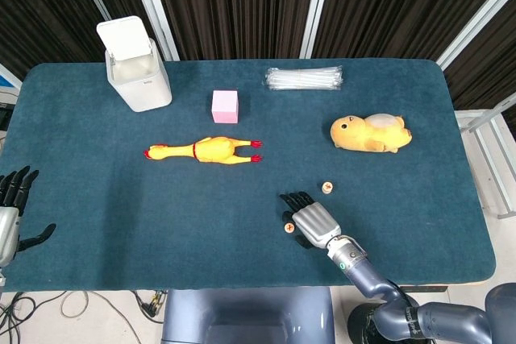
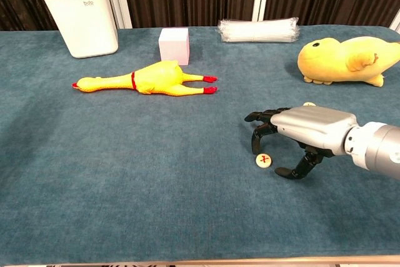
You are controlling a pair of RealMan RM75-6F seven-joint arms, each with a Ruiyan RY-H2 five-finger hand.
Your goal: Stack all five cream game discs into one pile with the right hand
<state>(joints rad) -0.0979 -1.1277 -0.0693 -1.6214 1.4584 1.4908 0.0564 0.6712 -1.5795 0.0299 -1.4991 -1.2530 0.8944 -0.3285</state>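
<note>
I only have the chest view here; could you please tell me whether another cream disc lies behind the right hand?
Observer: Yes. The head view shows a second cream disc on the cloth just beyond the right hand, toward the yellow plush, apart from the fingers.
Operator: Thank you. Where is the left hand?
Observer: The left hand is above the table's left end, fingers spread, holding nothing.
Operator: Can you see all five discs from above?
Observer: No, the head view shows only two: that one and the red-marked disc beside the right hand's fingers.
</note>
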